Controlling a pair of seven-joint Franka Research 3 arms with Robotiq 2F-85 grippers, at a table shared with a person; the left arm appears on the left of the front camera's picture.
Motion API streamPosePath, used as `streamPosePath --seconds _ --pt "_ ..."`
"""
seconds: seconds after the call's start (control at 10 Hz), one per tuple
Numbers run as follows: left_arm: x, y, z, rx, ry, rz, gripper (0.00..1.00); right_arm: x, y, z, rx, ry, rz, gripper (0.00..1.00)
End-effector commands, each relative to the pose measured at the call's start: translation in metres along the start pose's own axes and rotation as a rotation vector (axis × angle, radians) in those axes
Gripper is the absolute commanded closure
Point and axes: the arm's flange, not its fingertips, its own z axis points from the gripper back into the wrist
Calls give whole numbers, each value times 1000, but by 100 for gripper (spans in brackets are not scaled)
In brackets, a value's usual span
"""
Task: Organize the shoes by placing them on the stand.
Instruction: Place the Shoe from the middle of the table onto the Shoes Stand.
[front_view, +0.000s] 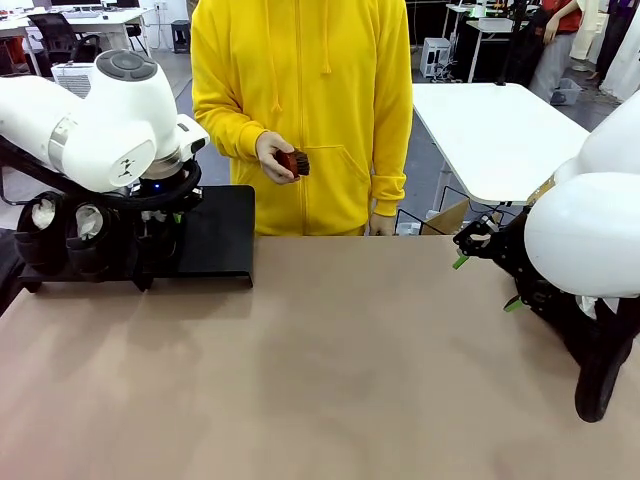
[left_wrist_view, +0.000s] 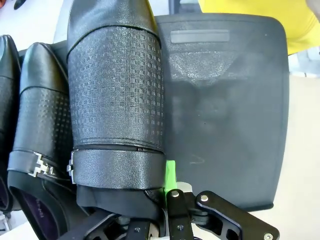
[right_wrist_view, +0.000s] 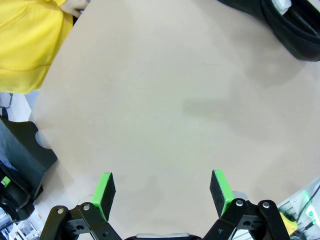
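Two shoes are set on the left part of the stand (front_view: 215, 240), the outer shoe (front_view: 38, 235) and the inner shoe (front_view: 88, 238), both stuffed with white paper and placed side by side. A third shoe (left_wrist_view: 115, 95) is pinched at its heel rim by the left claw (left_wrist_view: 162, 187), which is pressed together on the leather. This shoe is held just beside the inner shoe, along the left edge of the bare platform, and whether its sole is resting there cannot be told. The rest of that platform is free, and the room is judged enough for one more. A fourth shoe (right_wrist_view: 292, 30) is seen lying on the counter (right_wrist_view: 165, 100), well apart from the stand, on the right arm's side. The right claw (right_wrist_view: 162, 192) is spread wide over bare counter and nothing is held in it. The task is judged a little over halfway done: two shoes are placed, the third is to be released, and the fourth is yet to be fetched. A brush (front_view: 296, 163) is held in the person's hand (front_view: 272, 155) across the counter. No brand or wording can be read: a raised rectangular plate (left_wrist_view: 200, 36) on the stand appears blank, and the small mark (front_view: 126, 166) on the left arm is too small to be made out.
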Motion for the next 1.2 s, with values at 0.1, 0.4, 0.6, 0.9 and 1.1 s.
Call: streamPosePath --seconds 0.1,0.4,0.6,0.9,1.1 --pt "9 -5 -3 49 -28 39 100 3 0 0 5 -12 22 0" --pt "9 -9 -8 46 -23 36 44 3 0 0 5 -12 22 0" --pt "6 -11 -6 40 -32 27 6 3 0 0 5 -12 22 0" --pt "-13 -12 21 -63 -60 67 0 3 0 0 5 -12 22 0" --pt "6 -12 -1 -2 -24 15 0 3 0 0 5 -12 22 0"
